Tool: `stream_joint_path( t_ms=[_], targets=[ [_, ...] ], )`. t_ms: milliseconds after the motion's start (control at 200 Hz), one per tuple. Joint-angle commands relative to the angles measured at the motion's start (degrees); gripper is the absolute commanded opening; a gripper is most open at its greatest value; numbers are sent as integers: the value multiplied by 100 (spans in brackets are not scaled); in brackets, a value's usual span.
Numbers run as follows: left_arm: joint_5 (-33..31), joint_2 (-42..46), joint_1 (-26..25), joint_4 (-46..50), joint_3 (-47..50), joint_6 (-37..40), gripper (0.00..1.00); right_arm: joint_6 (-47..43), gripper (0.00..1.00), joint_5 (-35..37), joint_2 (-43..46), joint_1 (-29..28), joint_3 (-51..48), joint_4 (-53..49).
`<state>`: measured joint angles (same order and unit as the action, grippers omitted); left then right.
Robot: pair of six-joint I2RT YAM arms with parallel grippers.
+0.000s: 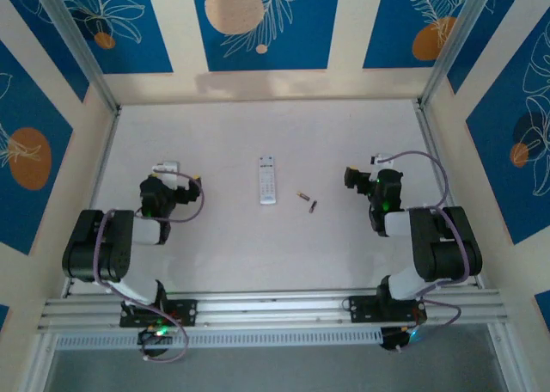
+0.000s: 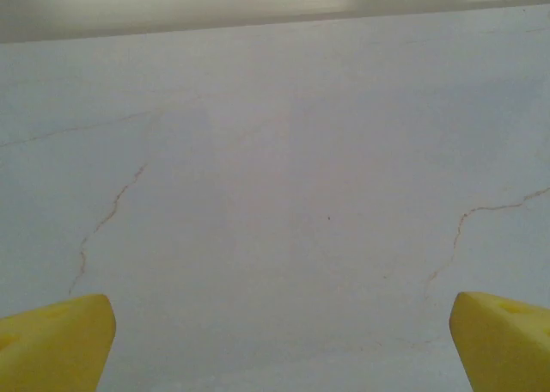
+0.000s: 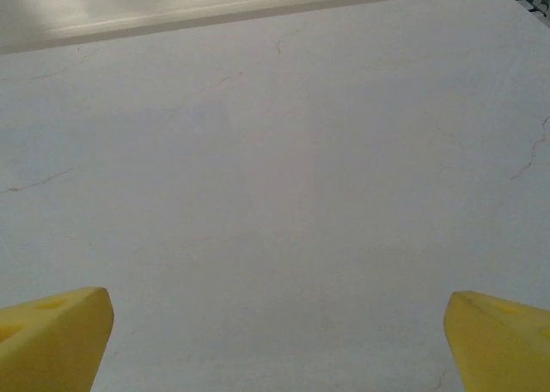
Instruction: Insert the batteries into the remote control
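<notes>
Both arms are reached out over the bench, either side of the remote. The left claw [image 1: 182, 175] and right claw [image 1: 365, 170] are spread wide with nothing in them. In the wrist views you just get yellow fingertips [image 2: 51, 340] at the bottom corners and bare bench between them, and it's the same on the right [image 3: 275, 340]. So I'd say the job hasn't really started, and the first move is the pickup. The two batteries [image 1: 302, 195] are lying loose near the middle, close together on a diagonal, though I can't tell if they touch. They're just right of the near end of the remote control [image 1: 267, 180], which lies flat, buttons up, lengthwise away from the arms. The right claw is nearer the batteries, so I'd send that one. Come straight down and pinch one battery across its slim body, because those little cylinders will probably roll if nudged. Take the outer one first so the other doesn't get knocked. The left claw can pin the remote, which likely needs flipping since I'd guess the battery door is underneath. The surface is a pale, matte, off-white top with thin hairline cracks [image 2: 107, 216] running across it. Further out, metal frame posts [image 1: 86, 57] stand at the corners, and the back wall [image 1: 266, 22] has blue and cream panels with leaf prints and orange circles.
</notes>
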<state>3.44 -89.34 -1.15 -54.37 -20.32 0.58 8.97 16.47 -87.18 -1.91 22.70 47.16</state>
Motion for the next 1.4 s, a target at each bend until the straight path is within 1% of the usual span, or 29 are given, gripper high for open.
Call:
stream_joint_path(
  t_ms=[0,890,945,985,1015,1070,1145,1195,1235,1280,1320,1390],
  targets=[
    [122,-13,9,51,-95,118,100,-114,99,36,-8,-20,-41,198],
    [105,-5,9,36,-87,120,100,-90,99,-21,10,11,-56,239],
    [-208,39,8,-27,-33,-3,100,-57,99,-54,197,42,-7,13],
    [-516,169,9,-44,43,-106,100,-125,99,-260,421,62,-14,-129],
    [-638,379,5,58,92,-134,100,-181,99,-188,697,7,36,-397],
    [-919,946,-53,421,167,-128,100,-36,99,-52,1370,-17,261,-1430],
    [-1308,2005,-136,1457,-1,-281,100,733,99,-2,2255,84,625,-2939],
    [-1349,2667,-138,2211,-339,-816,100,1396,99,49,2776,136,965,-4094],
    [-1170,2990,-141,2973,-756,-1335,100,1905,99,-17,3040,185,1294,-4949],
    [-703,3113,-172,3912,-1334,-1819,100,2235,99,-308,3198,220,1681,-6009],
    [-348,3064,-252,4735,-1887,-2193,100,2389,100,-699,3241,220,2005,-6694],
    [-44,2753,-535,6138,-2794,-3053,100,2543,98,-1500,3143,160,2504,-7597]
  ],
)
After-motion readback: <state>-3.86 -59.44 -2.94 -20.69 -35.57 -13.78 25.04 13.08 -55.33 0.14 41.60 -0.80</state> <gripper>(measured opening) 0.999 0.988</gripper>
